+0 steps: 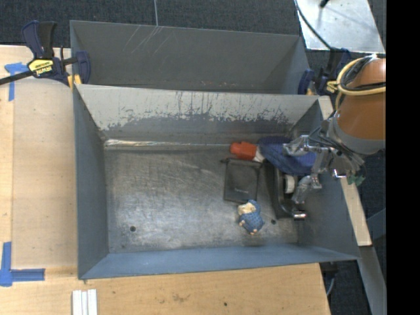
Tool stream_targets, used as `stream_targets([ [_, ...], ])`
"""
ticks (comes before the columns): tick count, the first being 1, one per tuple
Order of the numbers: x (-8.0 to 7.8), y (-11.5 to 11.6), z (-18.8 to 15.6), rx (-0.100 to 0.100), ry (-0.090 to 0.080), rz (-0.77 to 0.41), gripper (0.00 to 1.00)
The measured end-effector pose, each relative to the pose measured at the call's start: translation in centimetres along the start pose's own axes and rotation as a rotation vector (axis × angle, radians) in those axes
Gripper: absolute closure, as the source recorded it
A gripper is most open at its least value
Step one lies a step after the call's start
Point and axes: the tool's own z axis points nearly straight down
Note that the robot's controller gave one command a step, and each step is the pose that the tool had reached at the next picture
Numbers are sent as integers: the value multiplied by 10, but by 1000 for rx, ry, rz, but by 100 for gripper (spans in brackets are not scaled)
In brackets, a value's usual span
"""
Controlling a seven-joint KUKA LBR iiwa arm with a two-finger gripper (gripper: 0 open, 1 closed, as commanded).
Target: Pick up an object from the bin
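Observation:
My gripper hangs low at the bin's right side, close to the right wall. It is over a blue crumpled thing and a black elongated thing that lies along the right wall beneath it. An orange-red block sits just left of the blue thing, near the back wall. A flat dark grey rectangular pad lies left of the black thing. In front of the pad lies a small blue and white toy. Whether the gripper touches any of them cannot be made out.
All the loose things are gathered in the bin's right half. The arm comes in over the right rim with an orange dome on its wrist. The bin's walls slope down to the floor on every side.

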Motion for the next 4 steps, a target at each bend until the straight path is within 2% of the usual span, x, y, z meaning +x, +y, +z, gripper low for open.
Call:
stream_targets([
  [1, -18, 0, 18, 4, -20, -52, 0],
  [2, -52, 44, 34, -7, 24, -141, 0],
  [3, -65, 43, 62, -14, 9, -36, 0],
  [4, -65, 44, 62, -17, 11, -34, 100],
])
